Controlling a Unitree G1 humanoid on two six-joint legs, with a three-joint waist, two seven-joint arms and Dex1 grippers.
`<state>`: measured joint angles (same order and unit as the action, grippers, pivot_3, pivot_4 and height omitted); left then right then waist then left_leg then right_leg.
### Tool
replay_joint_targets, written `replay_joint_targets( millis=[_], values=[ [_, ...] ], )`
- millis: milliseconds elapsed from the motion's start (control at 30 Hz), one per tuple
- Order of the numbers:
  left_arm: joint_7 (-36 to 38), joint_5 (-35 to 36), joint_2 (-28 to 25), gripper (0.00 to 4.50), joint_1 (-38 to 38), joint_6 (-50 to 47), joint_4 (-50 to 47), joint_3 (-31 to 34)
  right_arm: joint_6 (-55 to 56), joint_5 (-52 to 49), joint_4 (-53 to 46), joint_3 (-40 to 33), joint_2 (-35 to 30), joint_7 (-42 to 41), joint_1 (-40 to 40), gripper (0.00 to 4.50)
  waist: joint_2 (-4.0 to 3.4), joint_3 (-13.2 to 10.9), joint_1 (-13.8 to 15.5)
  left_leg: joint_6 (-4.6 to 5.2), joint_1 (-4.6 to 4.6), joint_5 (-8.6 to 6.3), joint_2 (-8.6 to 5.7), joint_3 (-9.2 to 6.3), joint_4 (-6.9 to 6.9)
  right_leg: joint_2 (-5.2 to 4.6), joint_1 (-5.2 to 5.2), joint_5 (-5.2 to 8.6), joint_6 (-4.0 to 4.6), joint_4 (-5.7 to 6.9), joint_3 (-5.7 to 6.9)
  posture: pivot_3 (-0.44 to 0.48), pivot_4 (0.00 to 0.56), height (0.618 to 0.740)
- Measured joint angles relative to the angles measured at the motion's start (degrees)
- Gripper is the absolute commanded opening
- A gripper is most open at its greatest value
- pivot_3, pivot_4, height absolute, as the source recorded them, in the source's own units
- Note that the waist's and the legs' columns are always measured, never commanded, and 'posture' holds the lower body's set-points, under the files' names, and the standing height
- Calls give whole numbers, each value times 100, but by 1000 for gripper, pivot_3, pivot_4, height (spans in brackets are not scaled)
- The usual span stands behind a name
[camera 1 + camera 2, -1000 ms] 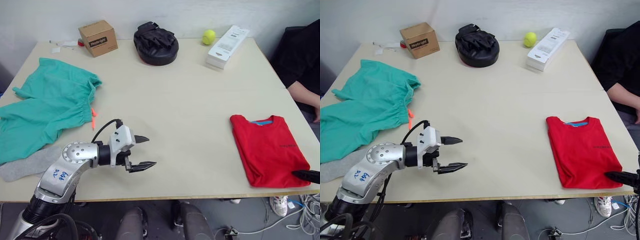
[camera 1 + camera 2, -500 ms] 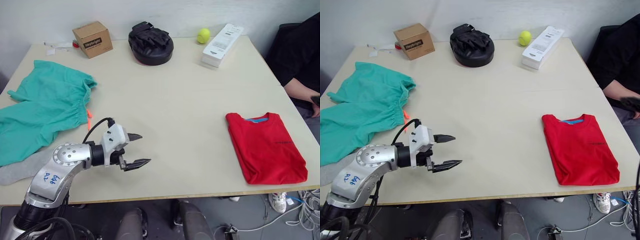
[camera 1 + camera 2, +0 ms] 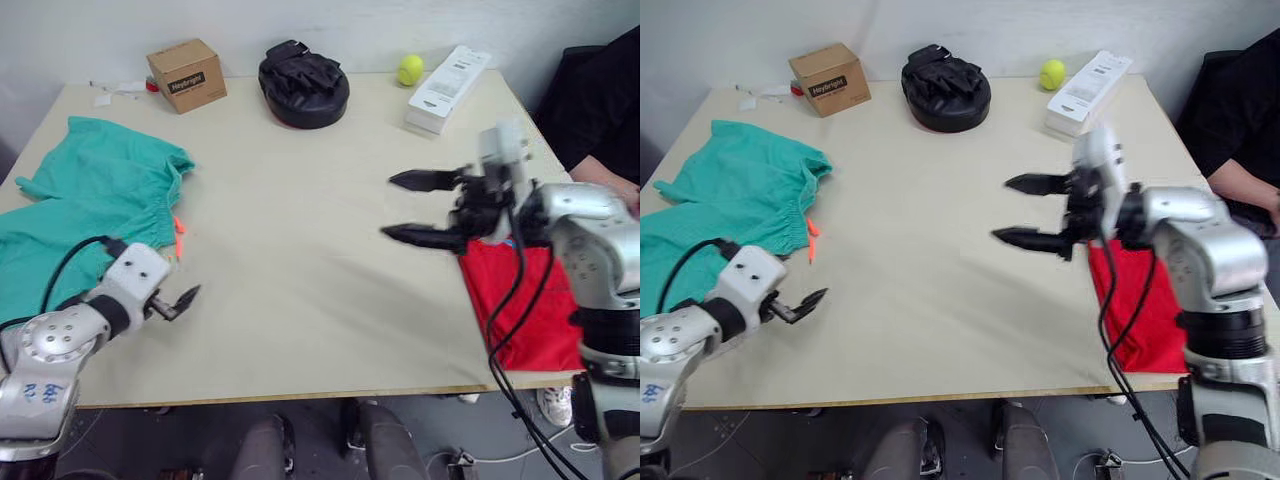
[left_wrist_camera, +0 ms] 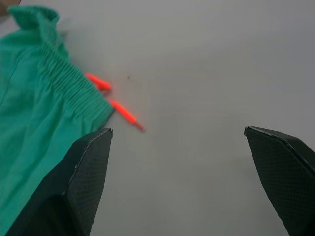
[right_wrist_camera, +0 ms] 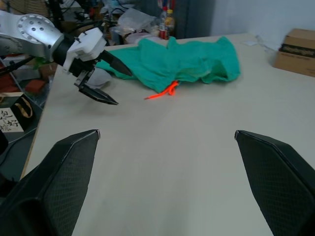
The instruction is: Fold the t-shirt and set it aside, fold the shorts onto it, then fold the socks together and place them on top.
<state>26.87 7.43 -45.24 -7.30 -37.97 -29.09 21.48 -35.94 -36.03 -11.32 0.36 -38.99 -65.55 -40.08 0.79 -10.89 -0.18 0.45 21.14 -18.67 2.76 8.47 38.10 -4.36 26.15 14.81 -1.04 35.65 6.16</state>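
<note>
Teal-green soft fabric shorts [image 3: 85, 215] lie left, nearest my left gripper [image 3: 172, 304], its fingers spread; right gripper [image 3: 425, 208] released, well apart.

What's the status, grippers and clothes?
Left gripper open, empty, beside shorts. Right gripper open, empty, mid-table. T-shirt folded at right edge. Nothing blocking.

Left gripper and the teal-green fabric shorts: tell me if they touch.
Apart. In the left wrist view the open left gripper hangs above bare table, beside the teal-green fabric shorts and their orange drawstring, jaws holding nothing.
</note>
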Motion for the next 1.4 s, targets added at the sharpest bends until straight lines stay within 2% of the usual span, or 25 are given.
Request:
replay_joint_targets(
  millis=[100,200,400,500,633,867,900,1033,1100,1267,1400],
  values=[
    [28,-147,-160,4500,-51,77,305,239,101,11,-167,149,41,-30,57,4483,8,3,41,4,3,2,-6,-5,3,-9,0,0,0,2,10,0,150,740],
    [178,-374,-559,4500,80,378,836,132,106,7,-238,162,56,-59,138,4483,11,4,26,10,1,-1,-6,-5,3,-11,0,-3,4,4,10,0,150,740],
    [252,-929,-922,4500,1554,808,2378,-1000,102,19,-425,328,267,129,291,4483,18,8,-4,0,8,6,-6,4,-1,-8,21,-2,9,26,7,0,150,740],
    [281,-1148,-921,3884,2074,1180,3116,-1443,72,19,-502,332,289,298,352,4500,23,10,-54,-3,14,7,-3,17,-1,-3,31,-1,9,33,9,0,150,740],
    [347,-1343,-909,2608,2738,1596,4080,-1819,-7,14,-776,302,268,522,560,4500,29,13,-54,-3,13,8,-5,21,5,-2,31,-1,9,31,7,0,150,740],
    [616,-1559,-851,199,3624,2178,5105,-2284,-129,9,-1214,97,12,855,944,4500,38,14,4,-2,14,9,-5,24,11,-2,31,-1,9,35,7,0,150,740],
    [672,-1563,-814,29,3804,2218,5197,-2311,-173,6,-1280,72,-23,912,1005,4500,44,14,8,-2,14,9,-5,24,12,-1,31,-1,9,36,8,0,150,740],
    [1022,-1485,-413,29,4543,2098,5161,-2425,-272,-11,-1526,-39,-88,1148,1218,4500,55,15,75,3,21,11,-11,22,31,-3,26,-4,4,40,10,0,150,740],
    [1302,-1433,-139,29,4797,2033,4815,-2612,-305,-9,-1570,-76,-95,1275,1234,4500,56,15,98,6,29,9,-7,22,58,1,26,-6,0,43,9,0,150,740],
    [2311,-1384,596,29,5357,2157,3870,-3489,-391,-34,-1738,-189,-268,1409,1587,4500,58,14,139,10,40,5,-5,24,86,10,26,-8,-4,45,3,0,150,740],
    [2981,-1185,1104,29,5427,1971,3202,-4012,-305,25,-1843,-345,-647,1294,1957,4500,58,14,131,10,38,5,-2,26,92,20,25,-9,-6,46,-5,0,150,740]
  ],
)
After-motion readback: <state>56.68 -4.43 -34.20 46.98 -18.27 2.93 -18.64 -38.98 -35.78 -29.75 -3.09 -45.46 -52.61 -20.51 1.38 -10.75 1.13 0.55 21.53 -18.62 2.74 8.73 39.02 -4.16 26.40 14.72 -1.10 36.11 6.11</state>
